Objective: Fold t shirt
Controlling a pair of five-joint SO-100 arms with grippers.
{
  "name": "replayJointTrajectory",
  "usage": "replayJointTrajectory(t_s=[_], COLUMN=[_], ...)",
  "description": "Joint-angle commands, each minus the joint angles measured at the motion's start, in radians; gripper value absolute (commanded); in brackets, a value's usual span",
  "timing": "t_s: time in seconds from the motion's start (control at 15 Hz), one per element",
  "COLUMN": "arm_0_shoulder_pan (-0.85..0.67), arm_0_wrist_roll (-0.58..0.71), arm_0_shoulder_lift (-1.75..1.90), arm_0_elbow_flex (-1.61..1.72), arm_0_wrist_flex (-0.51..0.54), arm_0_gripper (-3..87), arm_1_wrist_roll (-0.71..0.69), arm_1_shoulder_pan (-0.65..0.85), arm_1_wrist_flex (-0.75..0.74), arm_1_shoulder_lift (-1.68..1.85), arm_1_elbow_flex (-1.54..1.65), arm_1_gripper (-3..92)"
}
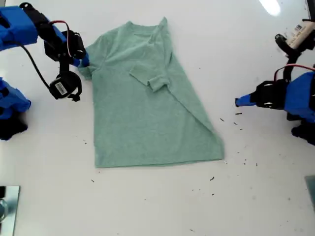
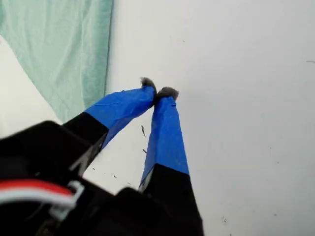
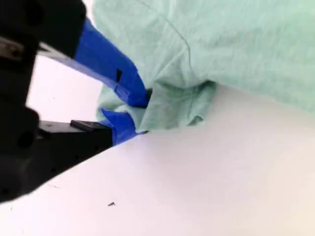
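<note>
The pale green t shirt lies flat on the white table, collar toward the far edge. Its side at the exterior view's right is folded inward, with that sleeve resting on the chest. My second gripper is at the exterior view's left and is shut on the other sleeve; the second wrist view shows its blue fingers pinching the bunched sleeve hem. At the exterior view's right, my first gripper is shut on nothing, its tips touching over bare table. It is apart from the shirt's edge.
Small dark specks dot the white table near the shirt's corner at the exterior view's right. A metallic object sits at the exterior view's lower left edge. Both arm bases stand at that view's side edges.
</note>
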Motion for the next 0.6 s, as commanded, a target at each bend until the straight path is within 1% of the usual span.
replayJointTrajectory(t_s=[0.0,0.13,0.2,0.33,0.4,0.53], arm_0_shoulder_pan=[0.02,0.048,0.084,0.176,0.23,0.356], arm_0_wrist_roll=[0.037,0.086,0.081,0.046,0.041,0.003], arm_0_shoulder_lift=[0.241,0.311,0.295,0.235,0.184,0.006], arm_0_elbow_flex=[-0.083,-0.218,-0.279,-0.298,-0.308,-0.469], arm_0_wrist_flex=[0.044,0.091,0.117,0.091,0.044,0.014], arm_0_gripper=[-0.2,-0.2,-0.3,-0.3,-0.3,-0.3], arm_1_wrist_roll=[0.002,0.002,0.002,0.006,0.009,0.011], arm_1_shoulder_pan=[-0.011,-0.008,-0.006,-0.009,-0.012,-0.011], arm_1_wrist_flex=[-0.021,-0.021,-0.021,-0.021,-0.021,-0.021], arm_1_shoulder_lift=[0.006,0.006,0.006,0.006,0.006,0.006], arm_1_elbow_flex=[0.063,0.063,0.063,0.063,0.063,0.063], arm_1_gripper=[2.8,2.8,2.8,2.8,2.8,2.8])
